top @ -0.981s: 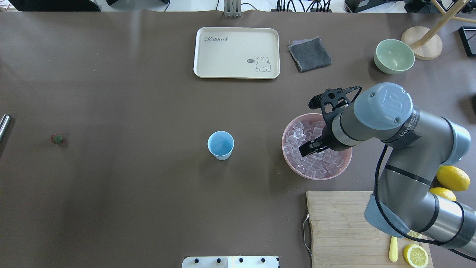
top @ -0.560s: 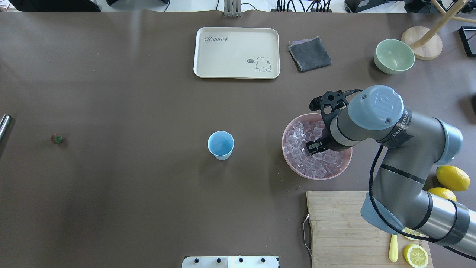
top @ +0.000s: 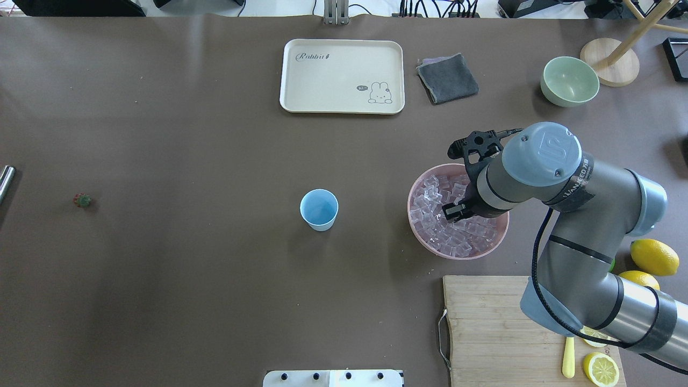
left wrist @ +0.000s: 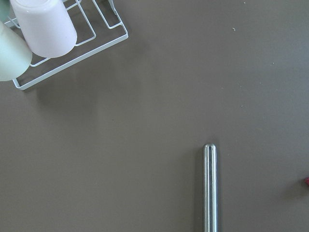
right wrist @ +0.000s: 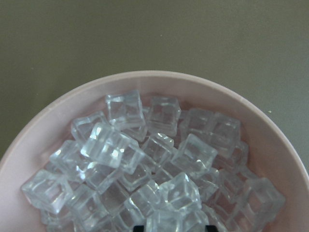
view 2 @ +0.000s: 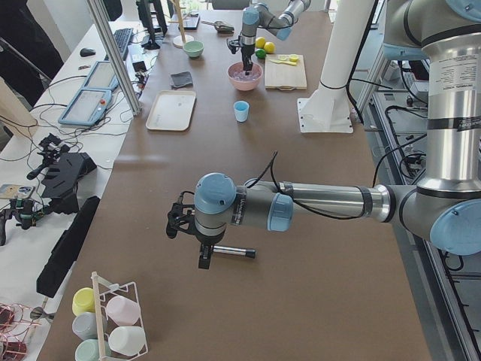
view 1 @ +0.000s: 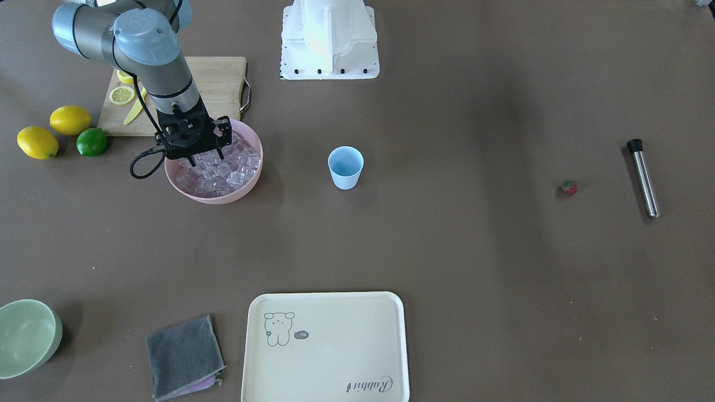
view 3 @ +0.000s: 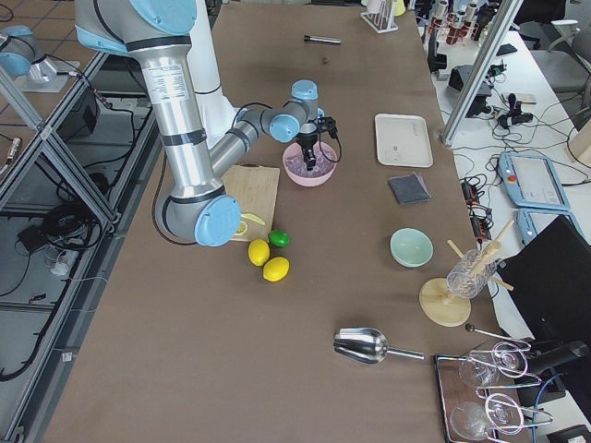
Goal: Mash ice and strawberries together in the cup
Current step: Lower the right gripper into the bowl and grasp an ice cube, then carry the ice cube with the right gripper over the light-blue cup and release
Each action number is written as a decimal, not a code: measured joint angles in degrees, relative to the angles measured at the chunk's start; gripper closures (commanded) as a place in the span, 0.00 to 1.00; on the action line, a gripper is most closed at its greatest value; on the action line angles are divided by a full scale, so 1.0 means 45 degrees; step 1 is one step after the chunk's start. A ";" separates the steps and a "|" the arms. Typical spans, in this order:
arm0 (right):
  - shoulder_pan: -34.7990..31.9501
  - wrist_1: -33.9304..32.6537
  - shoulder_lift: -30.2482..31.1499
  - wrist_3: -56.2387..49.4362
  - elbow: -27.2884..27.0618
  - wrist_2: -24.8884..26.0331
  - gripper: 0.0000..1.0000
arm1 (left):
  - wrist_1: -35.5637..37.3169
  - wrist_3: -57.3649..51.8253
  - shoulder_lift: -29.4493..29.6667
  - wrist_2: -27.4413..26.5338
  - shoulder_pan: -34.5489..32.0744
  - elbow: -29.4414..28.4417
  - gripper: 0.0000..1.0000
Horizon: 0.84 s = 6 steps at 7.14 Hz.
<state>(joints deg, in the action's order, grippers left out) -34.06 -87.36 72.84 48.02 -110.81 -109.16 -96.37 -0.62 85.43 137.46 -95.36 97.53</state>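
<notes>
The brown table (top: 188, 134) fills the overhead view. The right arm (top: 570, 215) comes in from its lower right and bends over the pink bowl (top: 457, 256), right of centre.

The left arm (view 2: 316, 204) shows in neither the overhead nor the front view. The left-end view has it, stretched across the near table with the left gripper (view 2: 203, 263) hanging high over the table near a steel rod (view 2: 234, 252). Whether that pincer is released or clenched I cannot tell. Its wrist camera shows no fingers, only the rod at lower right and a wire cup rack (left wrist: 96, 43) at upper left.

In the overhead view the right jaws show beside the wrist. The right wrist camera looks straight into the bowl. There the right gripper (right wrist: 174, 227) shows 2 dark fingertips (right wrist: 208, 227) at the bottom edge, with ice (right wrist: 125, 111) in the gap between them; it is still closing, not yet clenched on any cube. The ice is heaped in the bowl.

The lime (view 1: 92, 142) sits plain at the front view's upper left beside 2 lemons (view 1: 53, 131); overhead, the arm hides nearly all of it.

The cup (top: 319, 209) stands upright at the overhead view's centre, well apart from the bowl. The strawberry (top: 82, 200) lies on bare table at the far left, near the rod.
</notes>
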 measured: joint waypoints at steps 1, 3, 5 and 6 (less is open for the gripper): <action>-0.0003 -0.0011 -0.0027 0.0008 0.0010 -0.0008 0.88 | 0.0004 0.0000 0.0010 0.0000 0.0000 0.0003 0.01; 0.0019 -0.0019 -0.0060 0.0012 0.0032 -0.0024 0.99 | 0.0009 0.0000 0.0044 0.0000 0.0010 -0.0018 0.01; -0.0111 -0.0020 -0.0138 0.0009 -0.0032 -0.0096 1.00 | 0.0009 0.0000 0.0056 0.0000 0.0018 -0.0031 0.01; -0.0355 -0.0079 -0.0345 0.0005 -0.0085 -0.0215 1.00 | 0.0009 0.0000 0.0057 0.0000 0.0019 -0.0031 0.01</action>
<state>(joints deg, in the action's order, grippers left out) -35.66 -87.72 71.29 48.04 -111.20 -110.13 -96.33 -0.62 85.69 137.46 -95.28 97.39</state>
